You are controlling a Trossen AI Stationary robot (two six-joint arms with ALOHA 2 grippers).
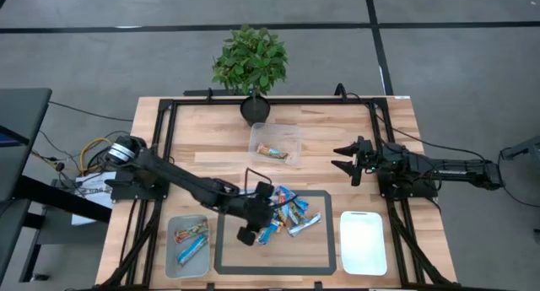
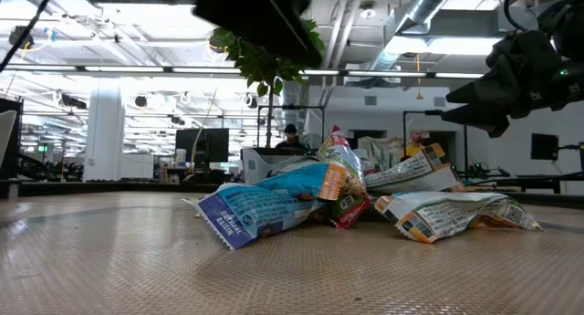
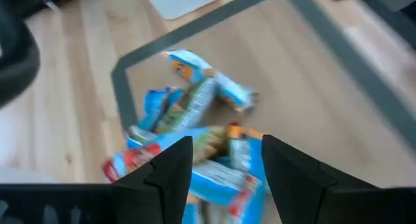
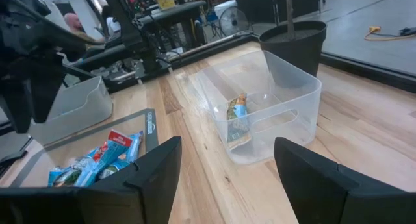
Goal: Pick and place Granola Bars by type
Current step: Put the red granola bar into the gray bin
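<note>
A pile of Granola Bars (image 1: pixel 288 213), mostly blue wrappers with some orange, lies on a dark-edged mat (image 1: pixel 226 264) near the table's front middle. In the low view the Granola Bars (image 2: pixel 301 201) rest heaped on one another. My left gripper (image 1: pixel 257 223) hovers over the left part of the pile and slants down at it. In the left wrist view my left gripper (image 3: pixel 224 146) is open, with the Granola Bars (image 3: pixel 195 120) beyond and below its fingers. My right gripper (image 1: pixel 343 156) waits open at the right, clear of the table; in its own view my right gripper (image 4: pixel 227 152) holds nothing.
A clear bin (image 1: pixel 275 142) at the far middle holds one bar. A bin (image 1: pixel 187 259) at the near left holds a few bars. A white bin (image 1: pixel 364 242) sits at the near right. A potted plant (image 1: pixel 251 63) stands at the far edge.
</note>
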